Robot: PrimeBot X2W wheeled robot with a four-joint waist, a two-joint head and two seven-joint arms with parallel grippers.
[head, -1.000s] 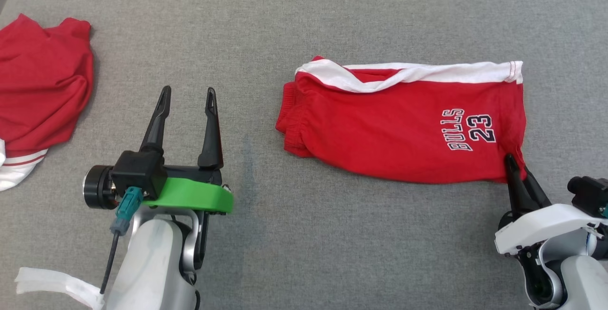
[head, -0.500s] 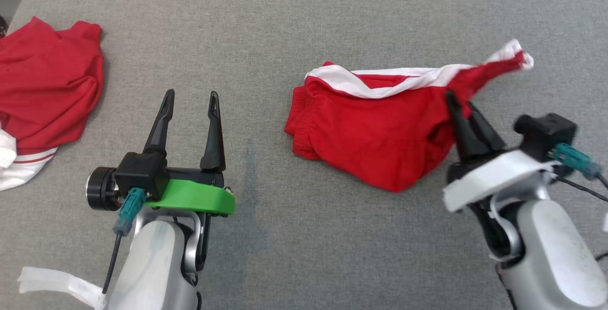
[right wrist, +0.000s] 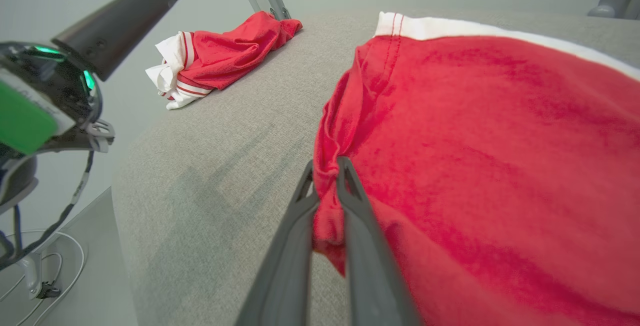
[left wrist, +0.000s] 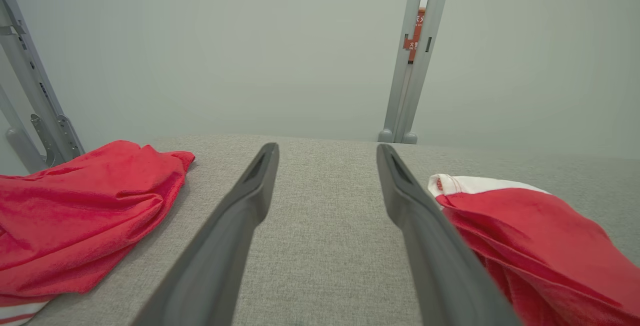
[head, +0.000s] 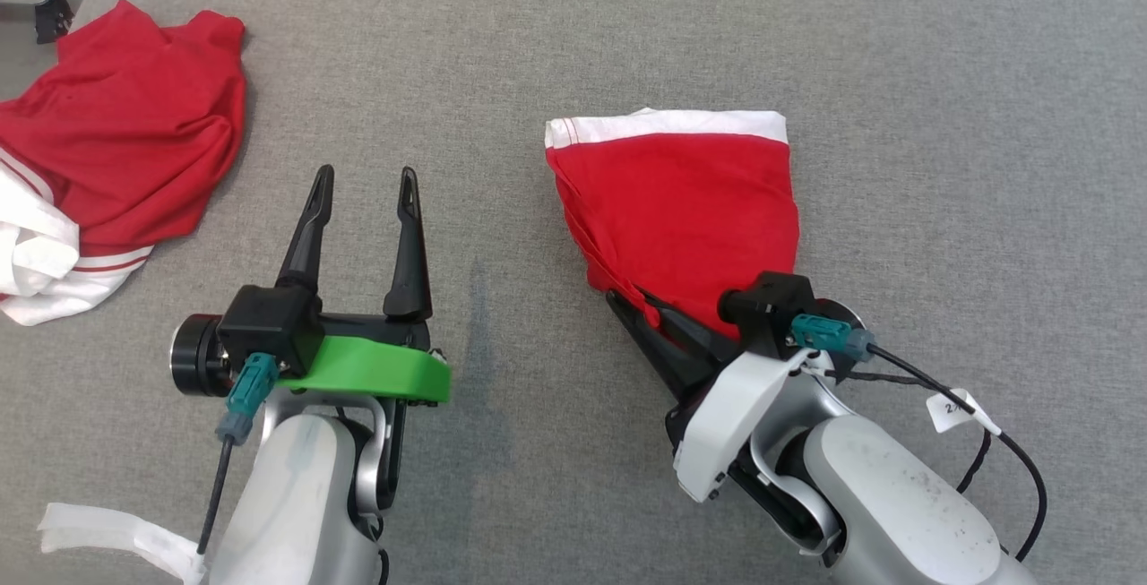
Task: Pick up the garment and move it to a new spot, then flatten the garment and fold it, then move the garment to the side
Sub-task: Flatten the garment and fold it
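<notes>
Folded red jersey garment with a white band [head: 681, 200], lying at the centre of the grey fabric-covered table [head: 941, 164], slightly toward the robot's right. The white band ran along the far edge; the red panel narrowed toward the near side, where its cloth was gathered into a bunched corner. The right gripper [head: 625, 296] was clamped on that corner, its two dark fingers nearly together with a fold of red cloth pinched between them (seen most clearly in the right wrist view). Whether the pinched corner was raised off the surface could not be told. The rest of the garment rested flat on the table.

The left gripper [head: 366, 175] hovered over bare table just to the left of the garment, fingers spread wide apart, gripping nothing and touching no cloth. A green plastic collar [head: 367, 370] sat behind its fingers.

A second, crumpled red garment with white striped trim [head: 125, 146] lay well apart at the table's far left corner.
</notes>
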